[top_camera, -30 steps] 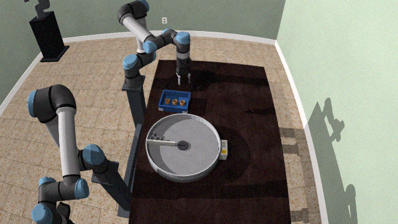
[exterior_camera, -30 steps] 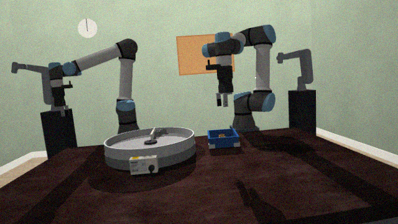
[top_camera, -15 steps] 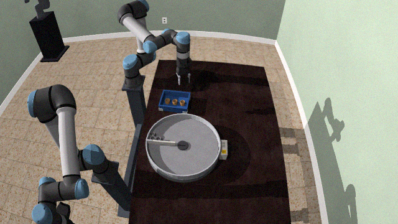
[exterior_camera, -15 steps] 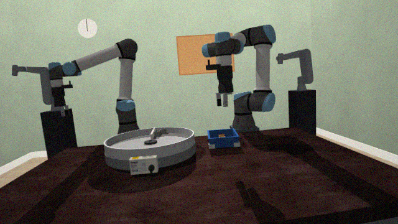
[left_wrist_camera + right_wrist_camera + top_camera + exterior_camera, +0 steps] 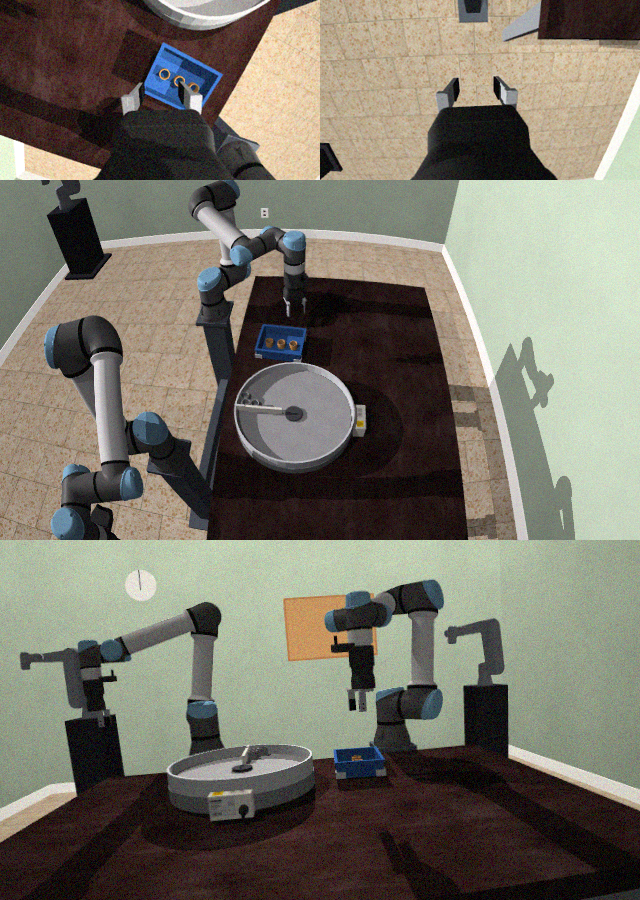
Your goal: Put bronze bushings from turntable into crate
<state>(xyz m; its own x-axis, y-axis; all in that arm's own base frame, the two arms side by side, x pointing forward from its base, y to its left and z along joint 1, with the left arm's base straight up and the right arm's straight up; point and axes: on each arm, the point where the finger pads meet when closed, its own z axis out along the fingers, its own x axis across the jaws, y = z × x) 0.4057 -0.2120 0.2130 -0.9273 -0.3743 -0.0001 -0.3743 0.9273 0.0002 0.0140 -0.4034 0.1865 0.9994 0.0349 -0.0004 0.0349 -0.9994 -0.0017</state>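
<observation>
Three bronze bushings [image 5: 281, 343] stand in a row in the blue crate [image 5: 279, 355] [image 5: 359, 770] [image 5: 193, 59]. The crate sits level between its white corner guides [image 5: 341, 774]. Several grey steel bushings [image 5: 246, 399] [image 5: 258, 752] are bunched on the turntable [image 5: 320, 395] [image 5: 290, 781] [image 5: 193, 22] against its straight bar. No bronze one shows on it. My left gripper [image 5: 296, 308] [image 5: 357, 702] [image 5: 161, 88] is open and empty, above the table beside the crate, on the side away from the turntable. My right gripper [image 5: 102, 721] [image 5: 476, 83] is open and empty over the floor, beyond the table's edge.
The turntable's bar [image 5: 260, 408] [image 5: 245, 755] runs from the hub to the rim. A control box [image 5: 360, 421] [image 5: 231, 805] is at the turntable's outer side. The turntable's high rim stands close beside the crate. The arm pedestals stand along one table edge.
</observation>
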